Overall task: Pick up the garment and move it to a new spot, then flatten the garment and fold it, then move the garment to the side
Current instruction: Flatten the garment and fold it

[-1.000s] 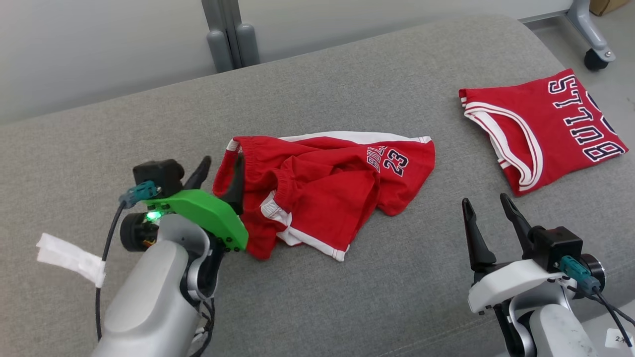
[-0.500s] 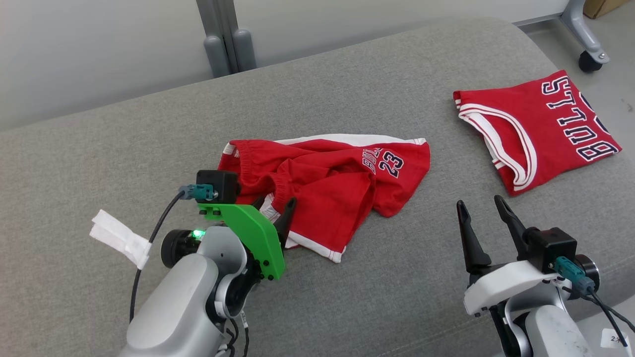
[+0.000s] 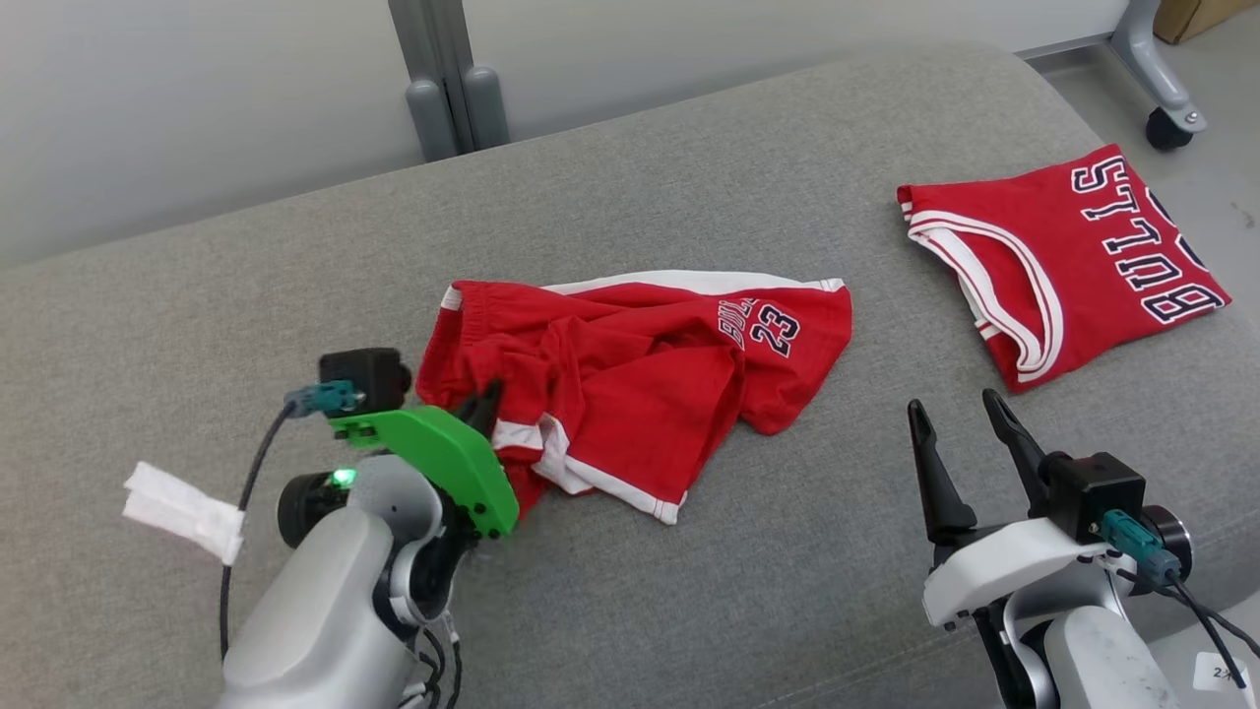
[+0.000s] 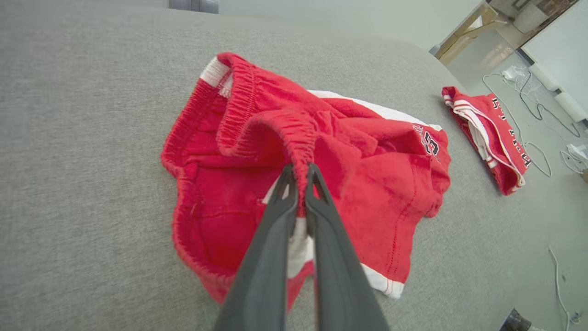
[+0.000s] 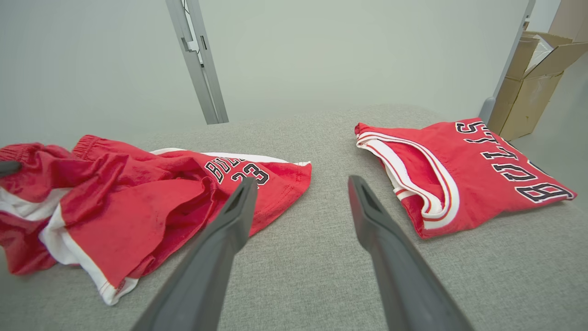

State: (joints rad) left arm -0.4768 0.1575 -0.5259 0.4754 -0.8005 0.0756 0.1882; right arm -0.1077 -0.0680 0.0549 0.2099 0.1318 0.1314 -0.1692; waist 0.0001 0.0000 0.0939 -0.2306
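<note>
One pair of red shorts point(image 3: 650, 384) lay crumpled on the grey cushion point(image 3: 689, 167), well to the left of the folded red jersey point(image 3: 1073, 256). The left gripper point(image 4: 301, 171) was clamped on their elastic waistband, at the end farthest from the jersey. The right gripper point(image 3: 960, 418) stood with its fingers apart, holding nothing, near the jersey on the robot's side.

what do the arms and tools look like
Pale grey arms, each tool with two long dark fingers. The left tool has a green mount and a lit green light; the right tool a white mount. Each carries a black camera, teal plug, black cable.
</note>
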